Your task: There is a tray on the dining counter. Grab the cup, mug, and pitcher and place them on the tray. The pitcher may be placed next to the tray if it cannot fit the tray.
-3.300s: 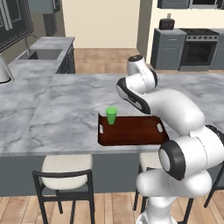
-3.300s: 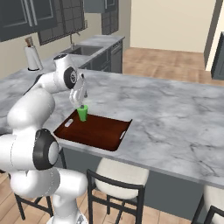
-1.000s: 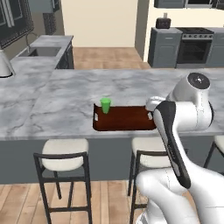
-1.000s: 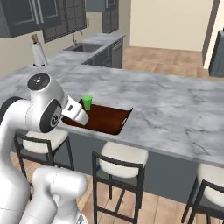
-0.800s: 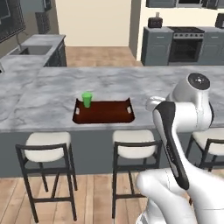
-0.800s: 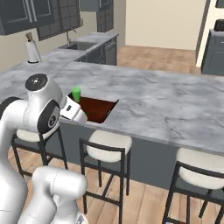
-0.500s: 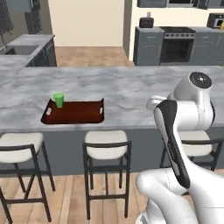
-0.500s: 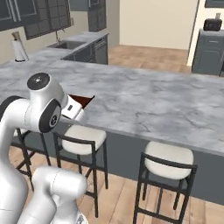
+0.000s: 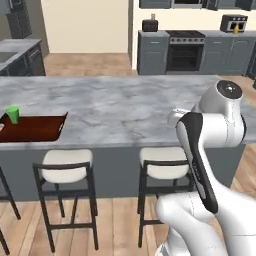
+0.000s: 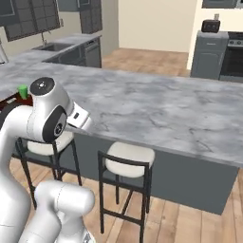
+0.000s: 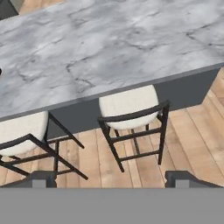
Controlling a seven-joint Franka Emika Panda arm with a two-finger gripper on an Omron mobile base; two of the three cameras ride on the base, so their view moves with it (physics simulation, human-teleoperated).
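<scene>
The dark reddish-brown tray (image 9: 35, 129) lies at the far left of the dining counter (image 9: 125, 107), with the green cup (image 9: 12, 114) standing upright on its left part. From the right base view the cup (image 10: 22, 91) and a sliver of the tray (image 10: 6, 102) show behind my arm. A small mustard-yellow vessel (image 9: 235, 29), by its colour the pitcher, stands on the far back worktop. The mug is out of view. My arm is folded close to the base, well right of the tray. In the hand view my gripper (image 11: 111, 179) is open and holds nothing, looking down over the counter edge.
Bar stools (image 9: 65, 166) (image 9: 162, 162) stand along the counter's near side, one (image 11: 129, 103) right below the hand. A stove (image 9: 185, 50) and a toaster (image 9: 149, 24) line the back wall. A sink worktop (image 10: 57, 47) lies at the far left.
The base has driven right along the counter, so the whole scene has slid left. The tray and cup now sit at the left edge. The gripper stays open and the arm folded.
</scene>
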